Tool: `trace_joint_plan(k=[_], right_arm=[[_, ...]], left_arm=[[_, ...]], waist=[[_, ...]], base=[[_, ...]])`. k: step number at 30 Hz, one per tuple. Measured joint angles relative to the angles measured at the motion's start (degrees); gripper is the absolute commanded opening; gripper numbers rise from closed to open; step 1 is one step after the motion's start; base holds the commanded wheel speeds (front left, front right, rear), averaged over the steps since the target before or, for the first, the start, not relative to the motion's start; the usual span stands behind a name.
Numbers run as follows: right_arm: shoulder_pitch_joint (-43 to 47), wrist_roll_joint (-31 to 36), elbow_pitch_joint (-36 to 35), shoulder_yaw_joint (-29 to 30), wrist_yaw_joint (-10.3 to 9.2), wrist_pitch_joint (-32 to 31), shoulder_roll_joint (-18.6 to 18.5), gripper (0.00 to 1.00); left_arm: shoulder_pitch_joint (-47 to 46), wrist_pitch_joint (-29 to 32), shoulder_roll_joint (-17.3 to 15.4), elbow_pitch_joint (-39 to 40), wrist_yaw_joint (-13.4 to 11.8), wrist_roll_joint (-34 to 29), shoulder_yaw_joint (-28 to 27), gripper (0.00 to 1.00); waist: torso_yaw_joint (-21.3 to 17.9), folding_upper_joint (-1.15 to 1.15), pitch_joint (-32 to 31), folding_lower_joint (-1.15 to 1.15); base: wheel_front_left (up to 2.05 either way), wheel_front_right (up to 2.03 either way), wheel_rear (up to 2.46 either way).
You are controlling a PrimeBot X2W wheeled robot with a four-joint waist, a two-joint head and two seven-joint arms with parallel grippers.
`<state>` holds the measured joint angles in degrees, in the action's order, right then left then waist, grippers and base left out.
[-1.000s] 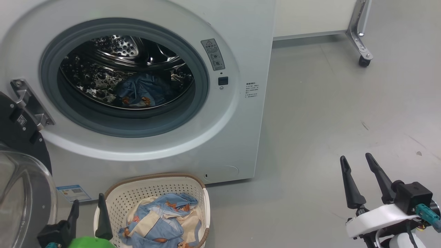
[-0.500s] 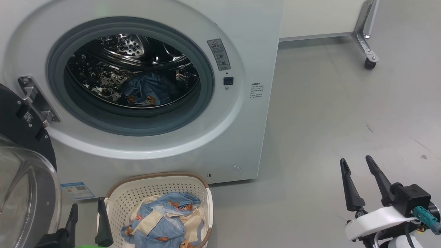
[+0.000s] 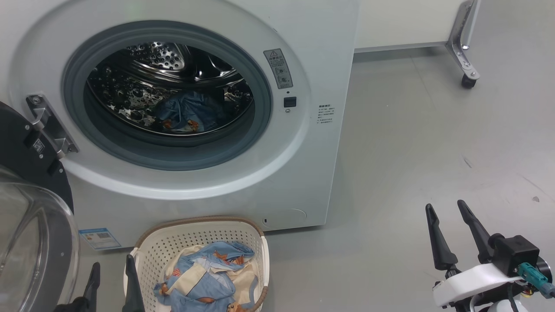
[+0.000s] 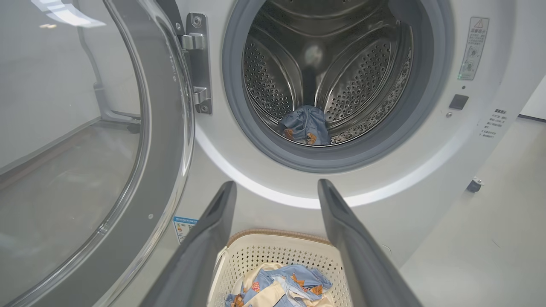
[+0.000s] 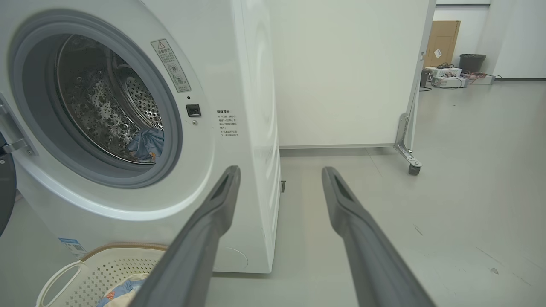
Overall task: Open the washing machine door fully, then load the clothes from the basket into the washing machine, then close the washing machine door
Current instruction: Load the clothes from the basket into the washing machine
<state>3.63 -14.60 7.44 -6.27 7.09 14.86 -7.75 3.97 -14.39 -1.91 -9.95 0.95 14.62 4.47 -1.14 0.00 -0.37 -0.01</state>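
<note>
The white washing machine stands with its door swung wide open to the left, glass bowl facing me. One blue piece of the clothes lies in the steel drum. More clothes, blue with cream parts, fill the basket on the floor below the opening. My left gripper is open just left of the basket; in its wrist view the left gripper frames the basket and drum. My right gripper is open and empty, far right over bare floor.
A white panel on a metal leg with a caster stands behind and right of the machine. Grey floor spreads to the right. A cardboard box and a bin sit far back. A blue label sticker is low on the machine's front.
The head camera has shifted, sliding the scene slightly right. Against the basket, my left gripper has moved back slightly. Both grippers stay open; the clothes have not moved.
</note>
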Motion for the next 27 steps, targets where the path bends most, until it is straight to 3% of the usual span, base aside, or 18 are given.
trace_joint_plan(k=[27], right_arm=[[0.20, 0.00, -0.87, 0.02, 0.00, 0.00, 0.15, 1.00]], left_arm=[[1.65, -0.01, -0.05, 4.95, -1.63, -0.77, 1.79, 1.00]], waist=[[-0.78, 0.00, 3.87, 0.00]], base=[[0.00, 0.00, 0.00]])
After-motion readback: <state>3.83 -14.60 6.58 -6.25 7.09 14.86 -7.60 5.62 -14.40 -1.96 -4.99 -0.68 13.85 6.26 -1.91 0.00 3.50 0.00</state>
